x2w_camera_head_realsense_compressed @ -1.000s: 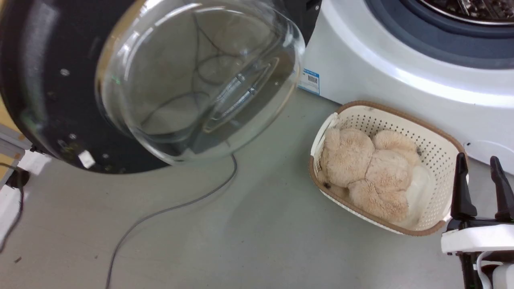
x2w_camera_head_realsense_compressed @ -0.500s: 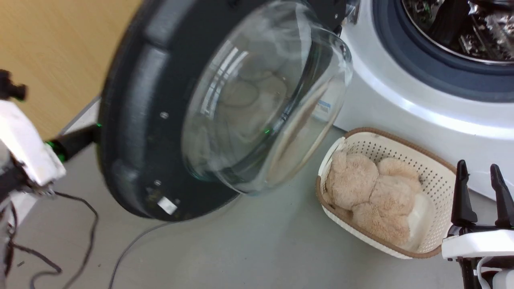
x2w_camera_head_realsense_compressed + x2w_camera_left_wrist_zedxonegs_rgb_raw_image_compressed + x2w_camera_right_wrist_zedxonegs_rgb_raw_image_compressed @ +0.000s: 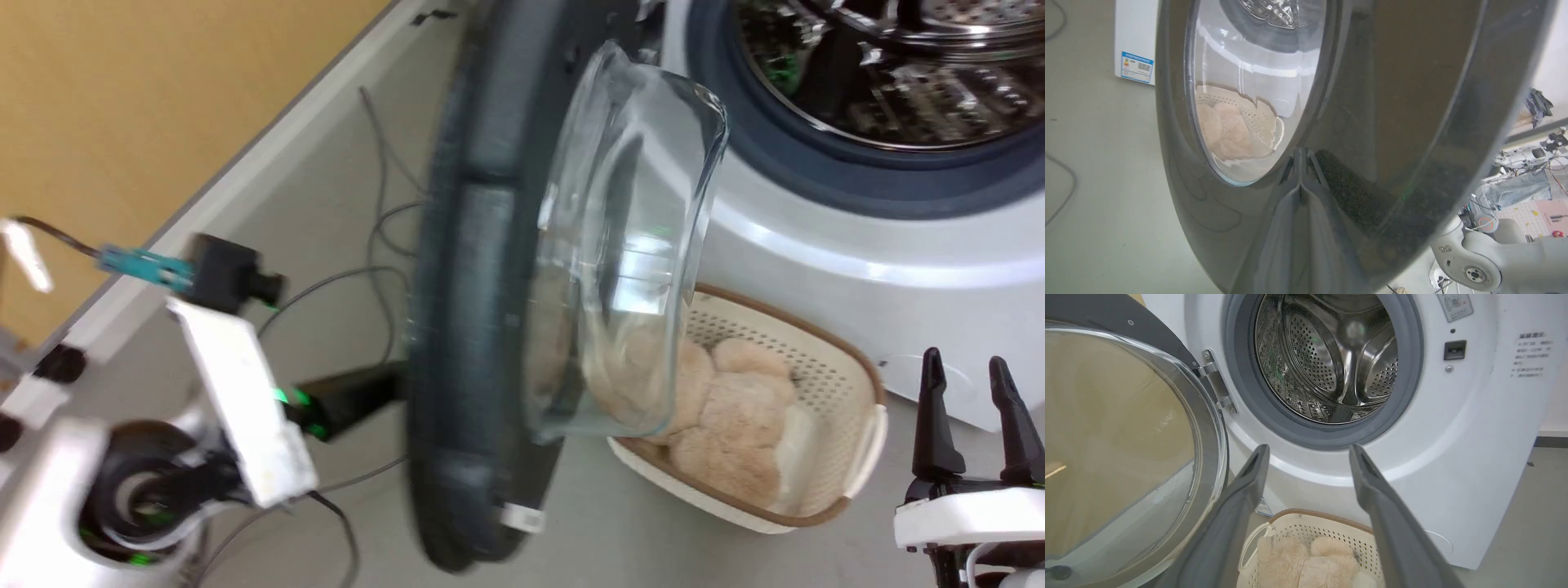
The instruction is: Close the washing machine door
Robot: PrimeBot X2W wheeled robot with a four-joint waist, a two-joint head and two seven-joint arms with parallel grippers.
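Door look: The washing machine door (image 3: pixel 482 327) is seen as big and round, with a shiny black rim and a bulging clear glass bowl (image 3: pixel 637 245) in its middle.
Door place: It is hung on a metal hinge (image 3: pixel 1216 384) at the side of the washing machine (image 3: pixel 857 269). It is swung partway out and is seen edge-on in the head view. The steel drum (image 3: pixel 1331 355) is not covered.
Left pincer: The left gripper (image 3: pixel 1300 190) is closed tight, and nothing is held in it. Its tips are pressed on the door's black outer face, just beside the glass window.
Left arm: It is stretched out low from the robot's left side, with the fingers pointed at the door.
Right pincer: The right gripper (image 3: pixel 971 392) is spread wide, and nothing is held between its fingers. It is found well apart from the door, pointed at the machine's front.
Near things: A cream basket (image 3: pixel 816 359) with a fluffy tan toy (image 3: pixel 735 416) is set on the floor just in front of the machine. It is partly seen through the glass bowl.
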